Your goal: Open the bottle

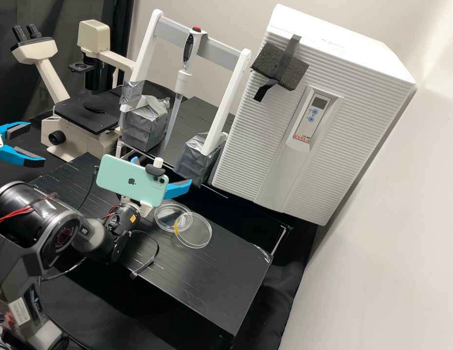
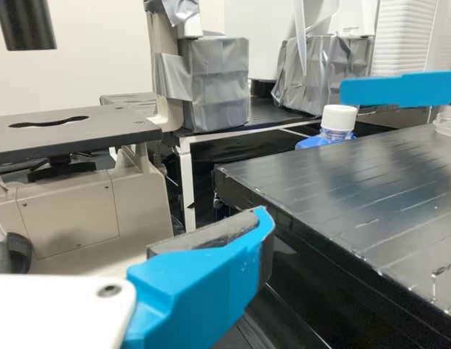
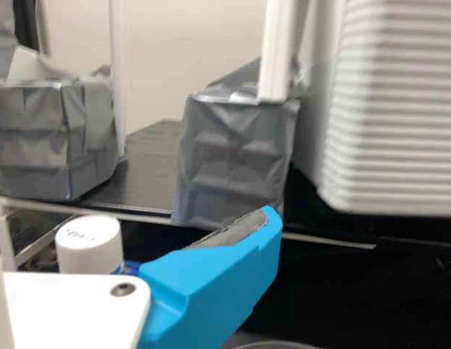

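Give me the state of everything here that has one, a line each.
bottle: upright, white cap on.
left tool: open, empty.
right tool: open, at the bottle.
petri dish: uncovered, its two halves overlapping.
pipette: hanging upright.

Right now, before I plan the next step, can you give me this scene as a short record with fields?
bottle: upright at the far edge of the black bench, white cap on
right gripper: close beside the bottle; open, with a phone on the arm
left gripper: open, beside the bench, apart from the bottle
dishes: two, clear and round, overlapping on the bench
behind: pipette hanging in a stand; microscope; white machine
task state: bottle not yet opened
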{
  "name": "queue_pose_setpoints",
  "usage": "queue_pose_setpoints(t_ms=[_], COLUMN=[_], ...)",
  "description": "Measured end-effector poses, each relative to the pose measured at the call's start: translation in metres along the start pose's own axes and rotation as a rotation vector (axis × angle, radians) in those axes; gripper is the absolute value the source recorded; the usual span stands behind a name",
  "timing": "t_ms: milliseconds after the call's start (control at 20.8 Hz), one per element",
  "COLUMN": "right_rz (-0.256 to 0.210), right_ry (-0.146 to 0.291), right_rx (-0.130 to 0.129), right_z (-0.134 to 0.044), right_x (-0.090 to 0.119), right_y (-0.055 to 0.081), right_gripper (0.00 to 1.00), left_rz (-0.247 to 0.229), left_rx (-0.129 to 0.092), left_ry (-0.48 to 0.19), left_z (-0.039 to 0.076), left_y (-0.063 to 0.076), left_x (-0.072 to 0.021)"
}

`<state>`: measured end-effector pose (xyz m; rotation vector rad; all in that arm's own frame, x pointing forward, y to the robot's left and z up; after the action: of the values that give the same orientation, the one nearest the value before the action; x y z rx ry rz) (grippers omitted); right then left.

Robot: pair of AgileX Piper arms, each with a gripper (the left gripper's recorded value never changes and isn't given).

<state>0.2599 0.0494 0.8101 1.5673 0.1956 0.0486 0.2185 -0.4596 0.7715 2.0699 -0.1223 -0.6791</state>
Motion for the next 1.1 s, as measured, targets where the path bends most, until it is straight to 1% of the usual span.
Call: queue_pose_setpoints(t_ms=[144,288,384,528,576,816,1008,1104], right_rz=[-0.041,-0.060,-0.063,-0.045,-0.042,-0.043,-0.036,-0.041], right_ry=[0.002,0.004,0.000,-0.010,-0.013,-0.013,-0.029,-0.033], right_rx=[0.006,0.011,0.012,0.023,0.026,0.030,0.044,0.045], right_z=[0.000,-0.001,0.001,0.002,0.002,0.002,0.002,0.003], right_x=[0.003,0.007,0.010,0.014,0.015,0.021,0.026,0.028], right_y=[-0.011,-0.016,-0.017,-0.015,-0.015,-0.016,-0.017,-0.018], right_gripper=[1.00,1.00,1.00,1.00,0.00,0.00,0.00,0.00], left_rz=[0.000,0.000,-0.001,-0.002,-0.002,-0.002,-0.002,-0.003], left_rx=[0.000,0.000,-0.001,-0.001,-0.001,-0.001,-0.001,-0.003], left_ry=[0.000,0.000,0.000,0.000,0.000,0.000,0.000,0.001], left_z=[0.000,0.000,0.000,0.000,0.000,0.000,0.000,0.000], left_y=[0.000,0.000,0.000,0.000,0.000,0.000,0.000,-0.001], left_x=[0.0000,0.0000,-0.0003,-0.0003,-0.0003,-0.0003,-0.0003,-0.0007])
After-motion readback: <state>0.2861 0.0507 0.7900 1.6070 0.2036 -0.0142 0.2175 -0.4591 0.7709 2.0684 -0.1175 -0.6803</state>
